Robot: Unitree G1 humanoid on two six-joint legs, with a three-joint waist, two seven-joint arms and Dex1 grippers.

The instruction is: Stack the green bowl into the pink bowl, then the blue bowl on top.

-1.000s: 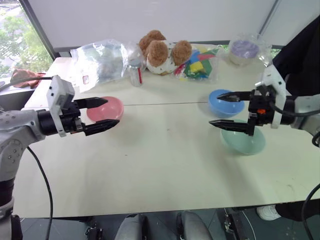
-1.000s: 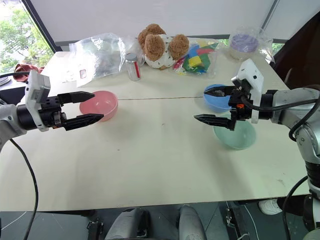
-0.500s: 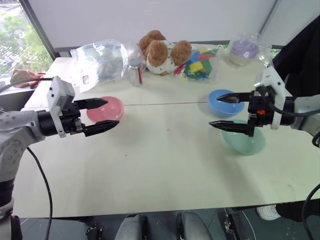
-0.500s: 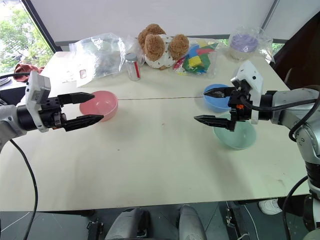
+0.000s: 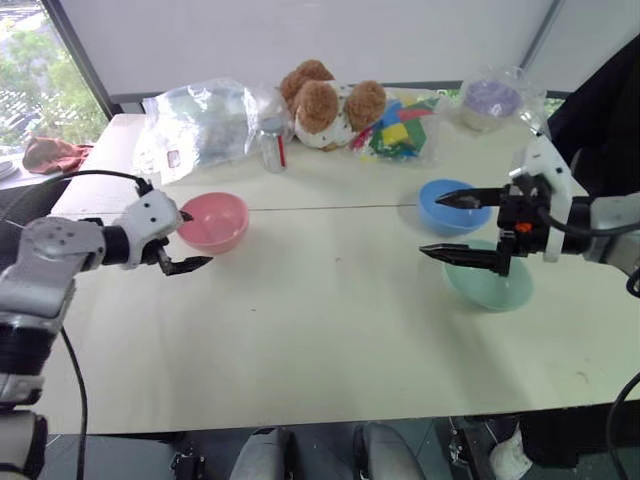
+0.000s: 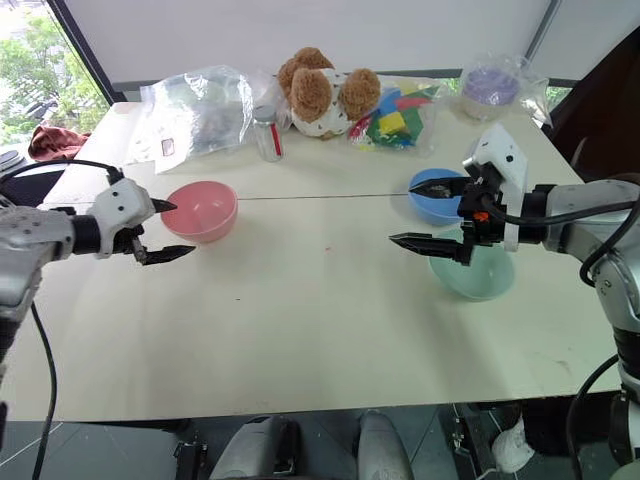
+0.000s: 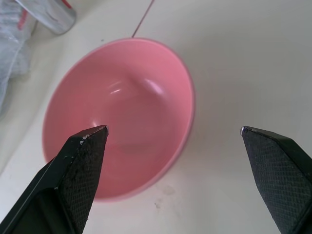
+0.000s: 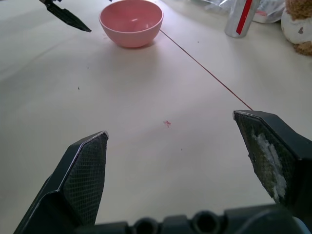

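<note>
The pink bowl [image 5: 212, 220] stands upright at the table's left. My left gripper [image 5: 198, 238] is open just in front of it, low over the table. In the left wrist view its fingers [image 7: 83, 161] straddle the near rim of the pink bowl [image 7: 117, 117] without touching it. At the right, the blue bowl [image 5: 450, 218] sits behind the pale green bowl [image 5: 490, 285]. My right gripper [image 5: 430, 224] hovers open above their left edges, holding nothing. The right wrist view looks across the table to the pink bowl [image 8: 130, 22] and the left gripper [image 8: 66, 14].
Along the back edge lie a clear plastic bag [image 5: 205, 120], a small can [image 5: 272, 150], a teddy bear [image 5: 325, 100], a bag of coloured blocks [image 5: 400, 130] and a bagged purple container [image 5: 487, 100]. A person in dark clothing [image 5: 600, 100] stands at the far right.
My left gripper has dropped, drawn back to the left and rolled, still open. The right gripper has stayed where it was.
</note>
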